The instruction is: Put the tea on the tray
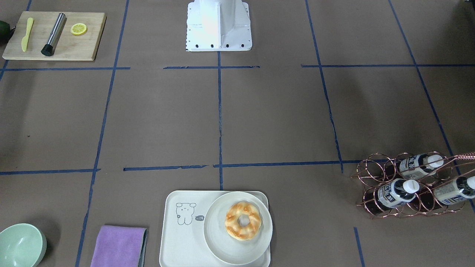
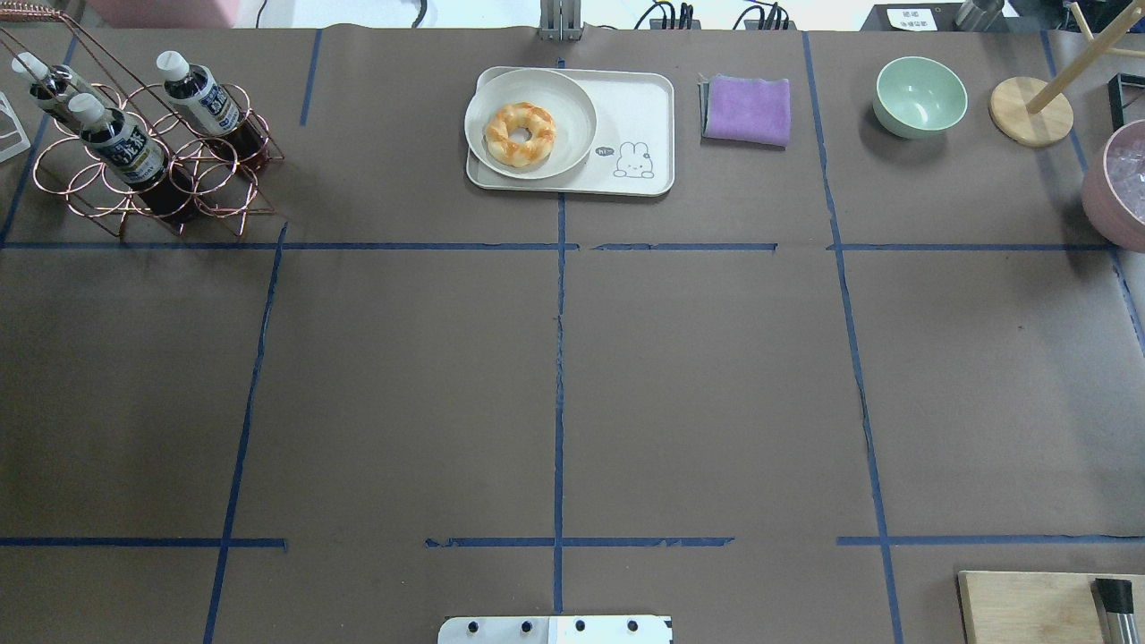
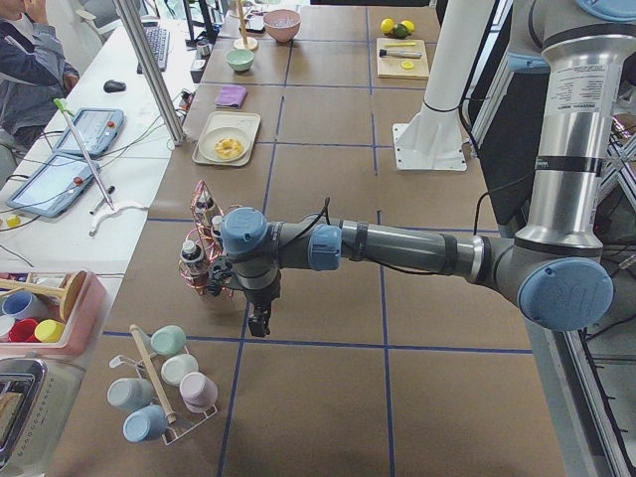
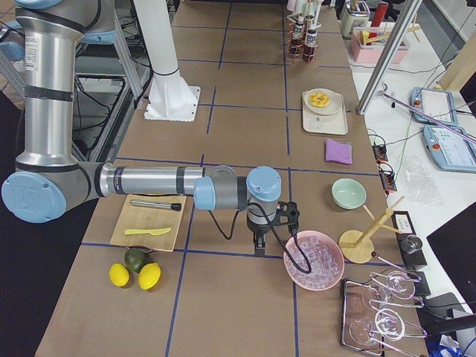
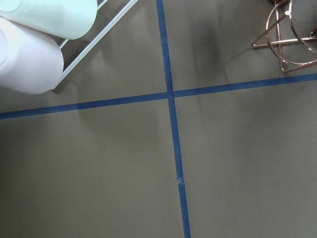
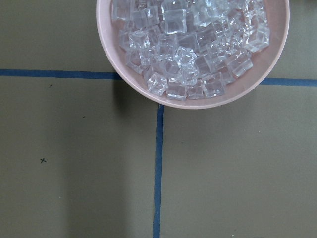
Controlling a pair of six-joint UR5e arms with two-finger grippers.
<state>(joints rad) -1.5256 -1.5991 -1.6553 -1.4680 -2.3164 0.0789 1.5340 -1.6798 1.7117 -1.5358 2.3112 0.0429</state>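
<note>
Presently, three tea bottles (image 1: 395,193) are found lying tilted in a copper wire rack (image 1: 371,174), white caps raised, dark liquid showing below the pale labels. The rack is set at the far edge of the table on the robot's left. All three bottles are held in it, well apart from the tray (image 1: 178,241). The tray is placed at the middle of that same far edge. The half of it nearer the rack is covered by a round plate (image 1: 219,237), whose rim overhangs the tray's edge. A doughnut (image 1: 243,221) is carried on the plate, and the cartoon drawing is left bare on the other half. Beyond the tray, away from the rack, a purple cloth (image 1: 118,246) and a green bowl (image 1: 20,246) are noted. The left gripper (image 3: 256,323) is caught only in the left side view, pointed down at the table just beside the rack. Whether its fingers are spread or closed cannot be told. In its wrist view only taped brown paper, a corner of the rack and two pale cups (image 5: 29,54) are shown. The right gripper (image 4: 258,245) is likewise seen only from the right side, pointed down just beside a pink bowl (image 6: 198,103) of ice. Its finger state cannot be told either.
</note>
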